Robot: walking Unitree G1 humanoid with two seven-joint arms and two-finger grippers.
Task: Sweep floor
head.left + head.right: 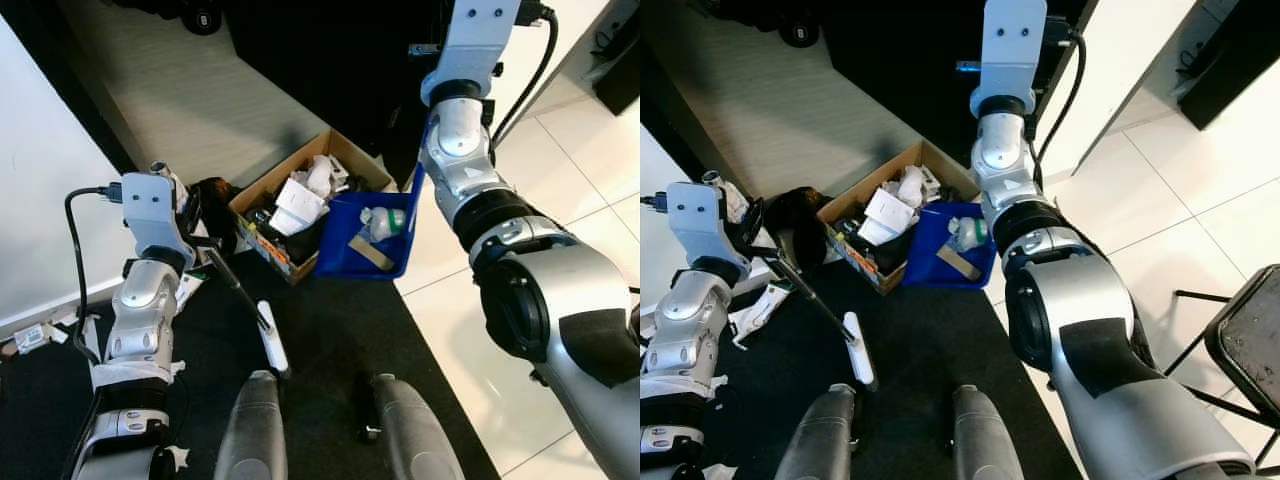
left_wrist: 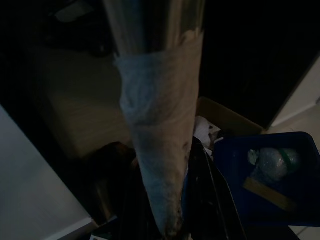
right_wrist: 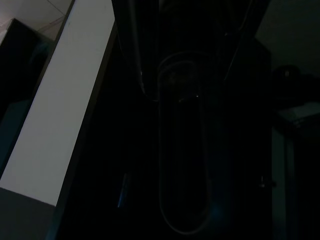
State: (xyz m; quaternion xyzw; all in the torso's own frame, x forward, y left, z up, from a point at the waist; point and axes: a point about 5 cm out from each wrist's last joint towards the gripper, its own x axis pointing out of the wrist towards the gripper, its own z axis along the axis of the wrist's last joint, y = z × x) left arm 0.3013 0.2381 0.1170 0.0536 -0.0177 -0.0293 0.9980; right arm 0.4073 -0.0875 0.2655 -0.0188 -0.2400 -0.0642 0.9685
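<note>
Stage: the sweepings look gathered, and I'd judge this the tipping step, dustpan to box.
Blue plastic dustpan (image 1: 365, 240): raised off the floor and tilted against the edge of the open brown cardboard box (image 1: 262, 185); a crumpled clear plastic wad (image 1: 383, 222) and a tan strip (image 1: 372, 254) lie in it.
Cardboard box: stands on the dark floor mat (image 1: 330, 330) by the grey striped rug (image 1: 200, 100), already heaped with white paper and packaging.
Right tool: the right arm (image 1: 1025, 215) reaches forward high above the dustpan, past the top of the head view. Its fingers are hidden there, so I cannot tell whether they are clenched on the handle, though the pan hanging aloft suggests they are.
Left tool (image 1: 200, 235): low by the white wall, clenched on the thin dark handle of the small broom (image 1: 240, 290), which slants down to its white head (image 1: 273, 350) on the mat. In the left wrist view the taped handle (image 2: 160, 150) runs straight out from the grip.
Risk, spill: the pan's open lip seems to point at the mat as much as the box; more tilt could drop the wad beside the box.
Risk, overflow: the box is full, so added litter may slide off the heap.
Risk, broom: its head lies just before the robot's silver feet (image 1: 255, 430); a step could kick or trap it.
</note>
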